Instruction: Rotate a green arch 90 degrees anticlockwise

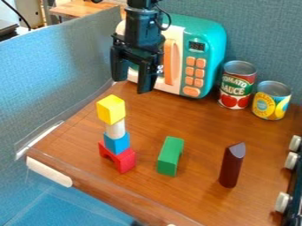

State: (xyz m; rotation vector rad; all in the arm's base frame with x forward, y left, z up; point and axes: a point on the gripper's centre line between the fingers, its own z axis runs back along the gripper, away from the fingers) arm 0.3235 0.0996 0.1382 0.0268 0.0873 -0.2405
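Note:
The green arch [170,156] lies on the wooden table near the middle, its long side running from the front toward the back, slightly right. Above the table, in front of the toy microwave, hangs my gripper [133,86], open with nothing between its fingers. It is up and to the left of the arch, well apart from it.
Left of the arch stands a tower: red arch [126,161], blue cube [117,143], white cylinder [115,129], yellow cube [111,109]. A dark red block [232,165] stands upright to the right. Behind are the microwave [203,53] and two cans [237,86]; knobs [283,201] line the right edge.

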